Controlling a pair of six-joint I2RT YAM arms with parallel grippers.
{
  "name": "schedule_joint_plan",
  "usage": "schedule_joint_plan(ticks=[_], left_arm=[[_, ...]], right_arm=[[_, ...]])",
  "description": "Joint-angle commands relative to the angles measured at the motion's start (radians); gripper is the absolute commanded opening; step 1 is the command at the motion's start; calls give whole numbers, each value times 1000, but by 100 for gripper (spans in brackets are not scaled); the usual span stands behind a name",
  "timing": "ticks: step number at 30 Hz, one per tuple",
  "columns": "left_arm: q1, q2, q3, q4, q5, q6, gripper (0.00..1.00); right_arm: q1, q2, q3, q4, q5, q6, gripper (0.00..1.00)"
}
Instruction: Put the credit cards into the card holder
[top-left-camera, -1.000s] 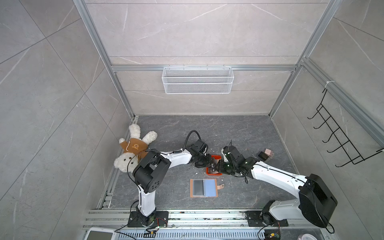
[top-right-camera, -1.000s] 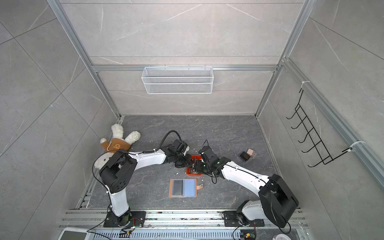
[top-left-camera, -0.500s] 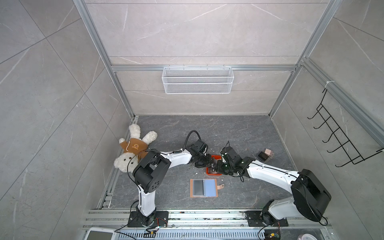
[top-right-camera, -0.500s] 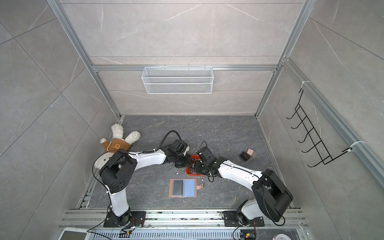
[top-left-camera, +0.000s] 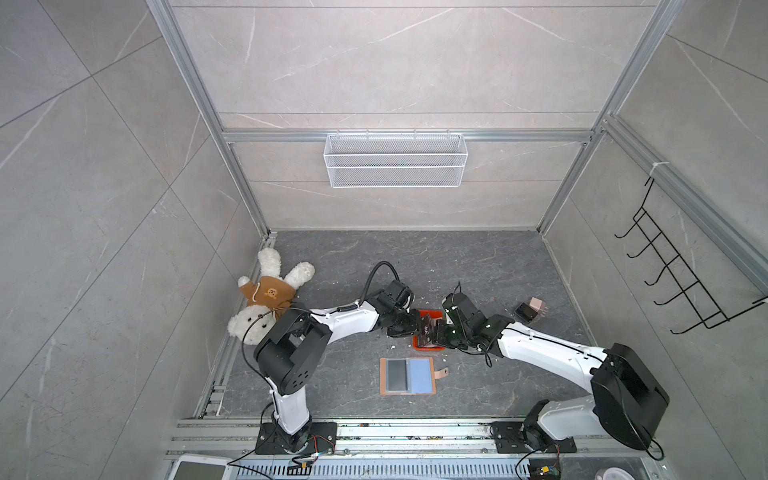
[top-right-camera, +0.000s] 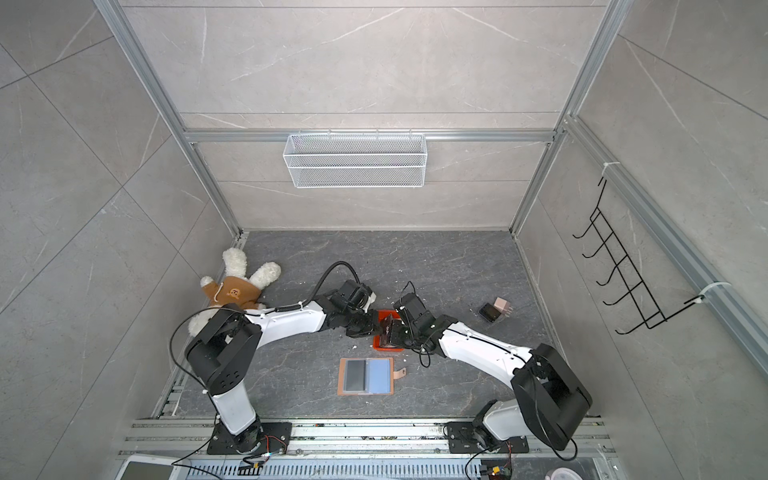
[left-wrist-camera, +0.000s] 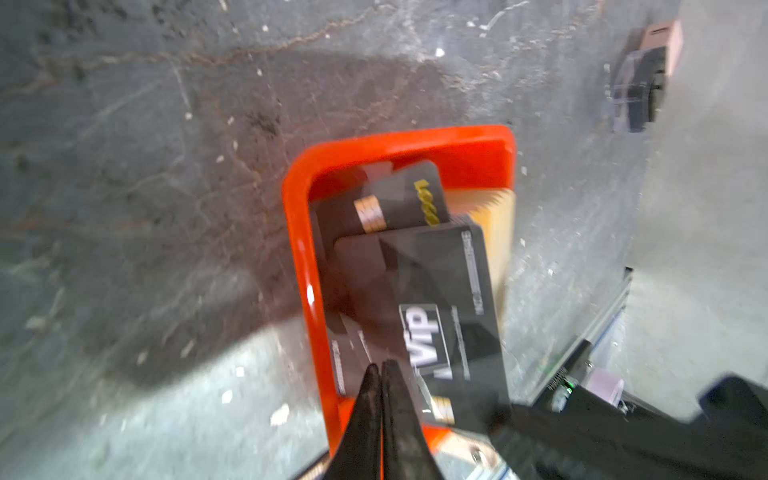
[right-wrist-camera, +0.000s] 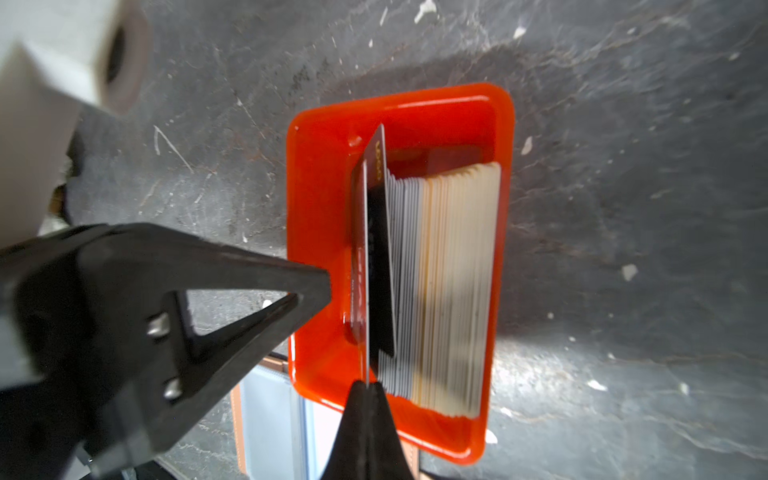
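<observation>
The step in hand appears to be picking one card out of the stack. The credit cards (right-wrist-camera: 449, 282) stand on edge in the orange-red tray (right-wrist-camera: 415, 99) near the middle of the bench. The right gripper (right-wrist-camera: 368, 388) has its tips clamped on the edge of a black card (right-wrist-camera: 376, 249) at the end of the row. The left gripper (left-wrist-camera: 381, 370) has its tips together with nothing seen between them, and it points at that card's face from just beside the tray rim. The card holder (top-left-camera: 407, 376) lies open and flat toward the front edge of the bench, near the tray but apart from it. One of its sleeves looks dark, perhaps already filled. The next move likely calls for lifting the pinched card straight up so its neighbours are not dragged along, then carrying it to the holder and lining its edge up with a clear sleeve. In both top views the two grippers crowd the tray, so the grip cannot be read there. The left wrist view is motion-blurred, and whether the left tips touch the card cannot be told.
</observation>
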Motion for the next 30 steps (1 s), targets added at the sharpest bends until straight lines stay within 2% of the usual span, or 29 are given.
schedule_joint_plan(ticks=[1,12,23,30], left_arm=[[0,-121,-30,6,13,-14,11],[11,-351,-209,187,151,-114,26],[13,-493,-467,604,252,-307,28],[12,-511,-569,870,305,-434,31]], right_arm=[[4,-61,-24,-60,27,2,0],[-3,-233,-40,-87,-34,-22,0],[-2,-463,-139,6,-115,58,0],[0,-608,-231,122,-204,163,0]])
